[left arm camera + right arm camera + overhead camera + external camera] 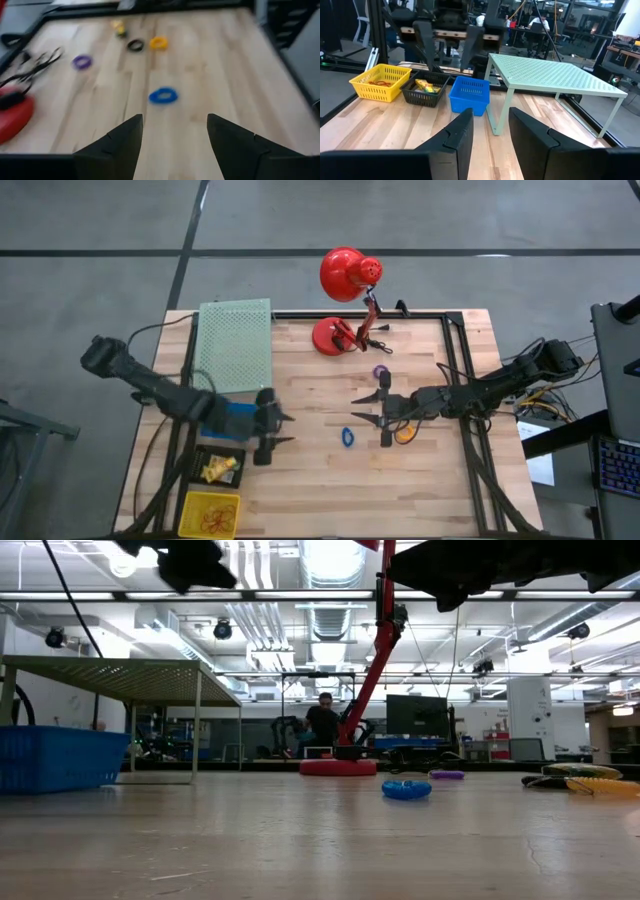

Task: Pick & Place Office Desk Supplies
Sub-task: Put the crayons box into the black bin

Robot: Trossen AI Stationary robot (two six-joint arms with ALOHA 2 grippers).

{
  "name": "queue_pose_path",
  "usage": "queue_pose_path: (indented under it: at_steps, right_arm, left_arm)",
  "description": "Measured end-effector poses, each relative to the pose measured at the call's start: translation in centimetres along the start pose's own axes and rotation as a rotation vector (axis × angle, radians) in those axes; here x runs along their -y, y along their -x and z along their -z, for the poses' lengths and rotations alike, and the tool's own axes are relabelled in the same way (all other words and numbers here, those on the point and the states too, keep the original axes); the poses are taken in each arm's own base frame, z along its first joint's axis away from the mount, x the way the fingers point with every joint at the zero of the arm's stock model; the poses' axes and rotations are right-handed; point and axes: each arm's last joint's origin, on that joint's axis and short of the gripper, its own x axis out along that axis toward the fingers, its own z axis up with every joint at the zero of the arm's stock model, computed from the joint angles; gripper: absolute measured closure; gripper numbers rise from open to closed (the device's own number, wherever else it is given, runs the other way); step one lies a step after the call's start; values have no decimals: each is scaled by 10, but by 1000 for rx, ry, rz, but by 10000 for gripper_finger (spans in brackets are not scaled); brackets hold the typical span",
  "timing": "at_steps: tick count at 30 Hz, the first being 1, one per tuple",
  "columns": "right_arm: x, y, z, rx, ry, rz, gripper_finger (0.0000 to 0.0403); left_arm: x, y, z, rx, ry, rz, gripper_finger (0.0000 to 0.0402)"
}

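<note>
A blue ring [347, 437] lies flat mid-table; a purple ring [380, 370] lies near the lamp's base; orange [158, 42] and black [135, 45] rings lie side by side; yellow pieces [219, 469] fill a black basket; red bands [382, 82] lie in a yellow basket.

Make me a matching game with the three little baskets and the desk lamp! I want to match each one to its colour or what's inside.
Things:
1. yellow basket
2. black basket
3. blue basket
4. desk lamp

Clues:
A. red, standing at the far edge of the table
B. holds small yellow pieces
C. stands closest to the green mesh shelf
D. holds thin reddish rubber bands

Pairs: 1-D, 2-B, 3-C, 4-A
</note>
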Motion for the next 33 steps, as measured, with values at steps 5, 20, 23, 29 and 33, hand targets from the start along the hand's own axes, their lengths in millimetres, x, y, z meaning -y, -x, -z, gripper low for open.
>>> queue_pose_path:
  at_steps: [5,20,23,29,33]
  right_arm:
    - [0,0,0,0,2,0,289]
    - [0,0,0,-3,0,0,275]
    - [0,0,1,-8,1,-1,273]
    - [0,0,1,-7,0,0,278]
    - [0,0,0,2,-4,0,284]
  left_arm:
    - [-32,-12,-13,50,1,125,172]
    - [-78,49,-21,269,-16,24,172]
    - [-81,67,-11,319,-10,25,172]
    - [-84,82,21,346,-6,24,172]
    - [-85,87,34,366,-4,23,172]
